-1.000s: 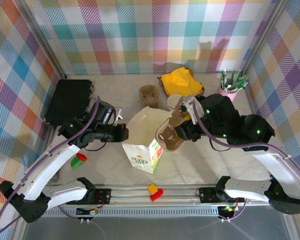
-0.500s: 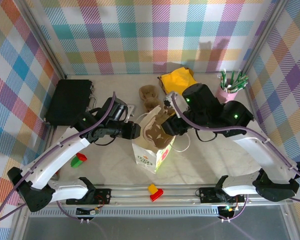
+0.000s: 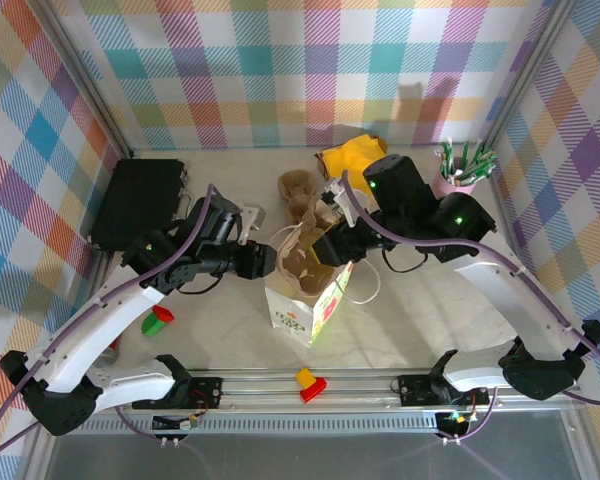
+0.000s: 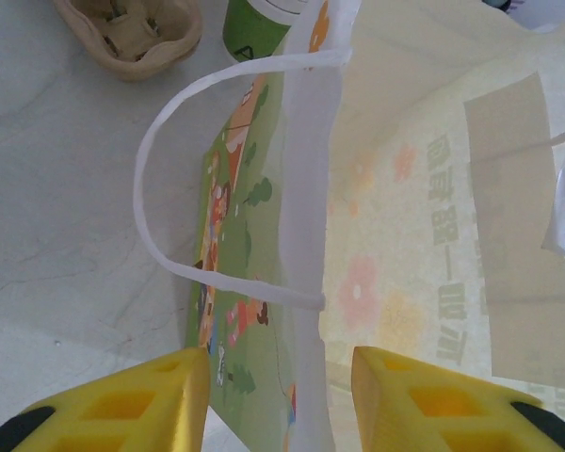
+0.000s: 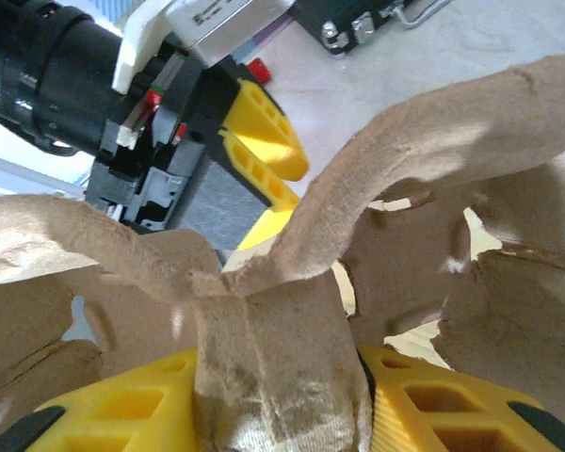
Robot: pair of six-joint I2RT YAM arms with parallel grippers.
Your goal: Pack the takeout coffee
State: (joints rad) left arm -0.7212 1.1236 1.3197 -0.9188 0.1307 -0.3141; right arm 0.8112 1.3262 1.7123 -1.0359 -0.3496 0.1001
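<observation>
I'm seeing the right gripper [image 5: 278, 381] clamping the centre handle of a brown pulp cup carrier [image 5: 424, 141] – yellow fingers [image 5: 122, 410] pressing it from both sides. In the top view it's holding the carrier over the open mouth of the paper bag [image 3: 295, 318]. The left gripper [image 4: 281, 367] is sitting with its fingers spread and the bag's rim standing between them, not pinched as far as I can tell. A white loop handle [image 4: 155, 188] is hanging off the bag's printed side. The green cup [image 4: 254, 28] is showing on the table [image 4: 66, 207] just past the bag's far rim, beside a second carrier [image 4: 127, 33] – its lid is cut off by the frame edge. The pink straw cup [image 3: 458, 172] is sitting well apart at back right
</observation>
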